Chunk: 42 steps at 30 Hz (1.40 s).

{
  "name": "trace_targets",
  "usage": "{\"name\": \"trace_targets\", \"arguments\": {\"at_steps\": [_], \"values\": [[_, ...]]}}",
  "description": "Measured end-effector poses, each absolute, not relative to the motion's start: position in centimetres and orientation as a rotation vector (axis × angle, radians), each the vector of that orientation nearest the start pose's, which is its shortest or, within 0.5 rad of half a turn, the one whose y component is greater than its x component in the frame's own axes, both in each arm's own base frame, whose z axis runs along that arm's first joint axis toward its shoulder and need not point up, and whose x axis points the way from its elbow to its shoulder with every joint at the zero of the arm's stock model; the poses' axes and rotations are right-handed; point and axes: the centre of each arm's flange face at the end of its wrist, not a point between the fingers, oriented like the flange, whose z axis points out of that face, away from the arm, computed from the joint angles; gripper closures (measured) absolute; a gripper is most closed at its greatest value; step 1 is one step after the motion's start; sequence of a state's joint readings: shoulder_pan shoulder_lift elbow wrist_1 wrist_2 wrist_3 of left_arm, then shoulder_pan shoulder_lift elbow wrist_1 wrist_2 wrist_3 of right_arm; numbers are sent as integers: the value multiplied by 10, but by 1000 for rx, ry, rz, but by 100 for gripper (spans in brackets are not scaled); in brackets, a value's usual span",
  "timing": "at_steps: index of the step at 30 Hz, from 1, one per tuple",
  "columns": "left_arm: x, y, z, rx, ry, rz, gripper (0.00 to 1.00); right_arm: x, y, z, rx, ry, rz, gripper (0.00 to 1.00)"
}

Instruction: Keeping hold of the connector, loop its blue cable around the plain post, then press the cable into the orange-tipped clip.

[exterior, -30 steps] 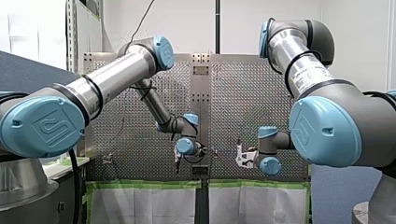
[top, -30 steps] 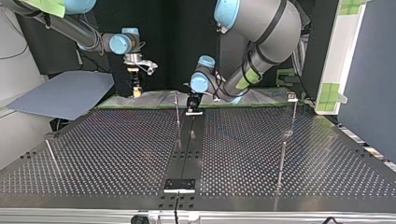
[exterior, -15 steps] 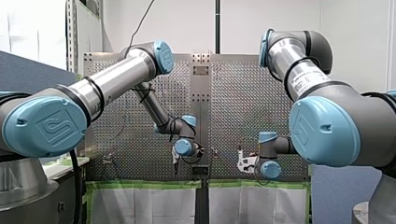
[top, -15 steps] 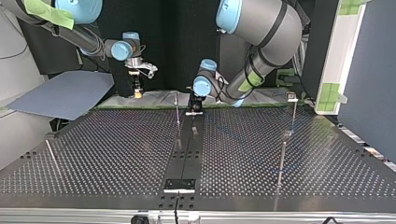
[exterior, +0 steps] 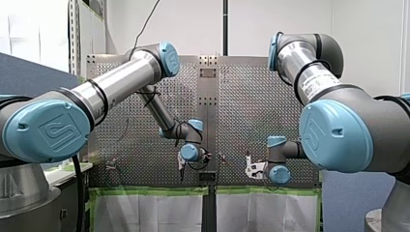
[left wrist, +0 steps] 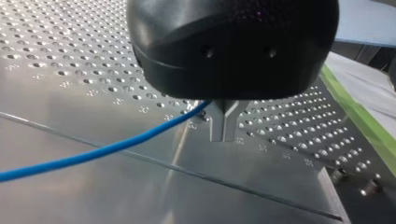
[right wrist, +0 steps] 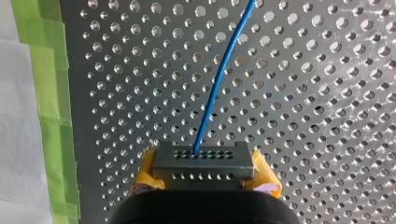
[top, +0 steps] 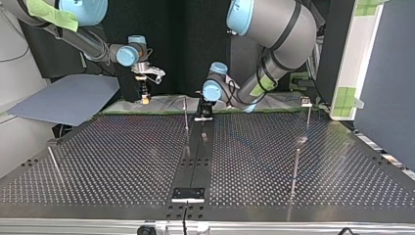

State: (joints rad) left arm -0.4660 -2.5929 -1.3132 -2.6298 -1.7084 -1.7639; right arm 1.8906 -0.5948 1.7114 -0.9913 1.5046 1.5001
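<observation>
Between right pincer (right wrist: 204,173) yellow pads (right wrist: 265,173): boxy holed connector (right wrist: 204,161), blue cable (right wrist: 217,79).

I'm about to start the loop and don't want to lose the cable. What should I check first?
1. Grey metal connector between my right gripper's yellow pads: ok.
2. Blue cable leaving the connector without kinks: ok.
3. Cable held in my left gripper's shut metal fingers: ok.
4. Cable around a thin metal post: cannot tell.
5. Orange-tipped clip located: cannot tell.
</observation>
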Motion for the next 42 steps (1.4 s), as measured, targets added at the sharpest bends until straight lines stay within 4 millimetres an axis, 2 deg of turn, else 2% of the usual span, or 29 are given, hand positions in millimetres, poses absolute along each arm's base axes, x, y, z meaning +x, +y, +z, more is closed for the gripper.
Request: {"name": "trace_targets", "arguments": {"at_steps": [5,7,8,9,10,12,13,14,15,17,25,33,42], "values": [[585,-428,-9,153,1832,-338,100,325,-536,-63,1618,-1016,1370,100],[585,-428,-9,153,1834,-338,96,325,-536,-63,1619,-1016,1371,100],[585,-428,-9,153,1835,-338,85,325,-536,-63,1619,-1016,1371,100],[585,-428,-9,152,1835,-338,67,325,-536,-63,1619,-1015,1372,100],[585,-428,-9,152,1835,-337,67,325,-536,-63,1619,-1014,1373,100],[585,-428,-9,150,1837,-335,38,325,-536,-63,1620,-1014,1374,100],[585,-427,-9,148,1839,-330,38,325,-536,-63,1620,-1013,1374,100],[585,-426,-10,146,1842,-325,18,326,-536,-63,1620,-1013,1375,100],[585,-426,-10,145,1845,-319,4,326,-536,-63,1620,-1013,1375,100],[584,-424,-10,144,1854,-305,0,326,-536,-63,1620,-1013,1375,100],[577,-422,-13,200,1899,-248,0,326,-536,-63,1620,-1013,1375,100],[554,-435,-15,339,1943,-230,0,326,-536,-63,1625,-1011,1378,100],[539,-435,13,409,1867,-225,0,326,-536,-63,1627,-1011,1378,100]]}}
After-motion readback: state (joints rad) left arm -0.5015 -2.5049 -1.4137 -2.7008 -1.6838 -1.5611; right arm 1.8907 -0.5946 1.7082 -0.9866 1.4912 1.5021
